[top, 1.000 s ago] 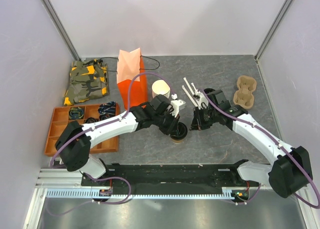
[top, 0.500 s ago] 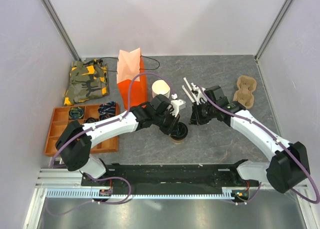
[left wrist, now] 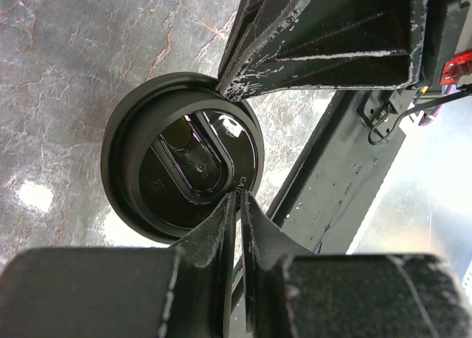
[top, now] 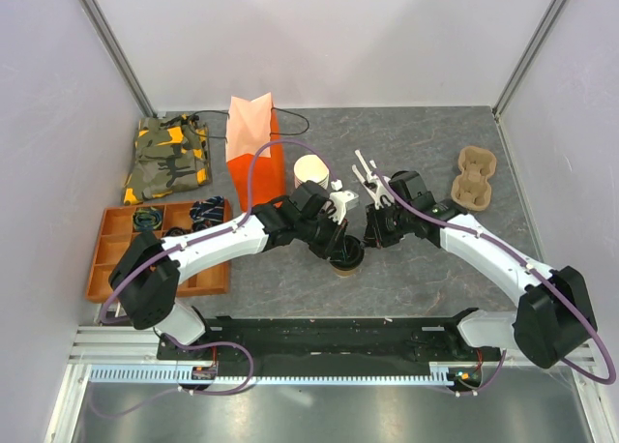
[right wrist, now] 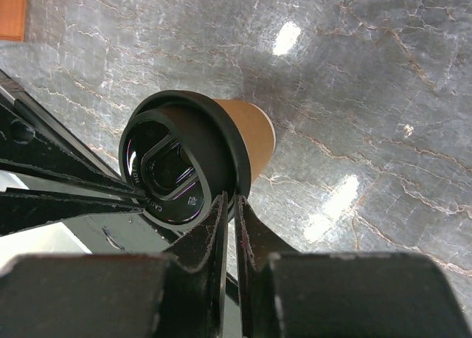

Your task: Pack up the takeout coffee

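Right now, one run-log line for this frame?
left gripper: shut, tips at lid rim | right gripper: shut, tips at rim | cup: lidded, on table

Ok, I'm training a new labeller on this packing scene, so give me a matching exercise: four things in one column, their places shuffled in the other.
Things:
1. orange paper bag
2. cardboard cup carrier
3. takeout coffee
4. orange compartment tray

Places:
A. in the middle
B. near left
C. right side
D. standing at the back, beside the camouflage cloth

Pairs: 1-D, 2-C, 3-A, 4-B.
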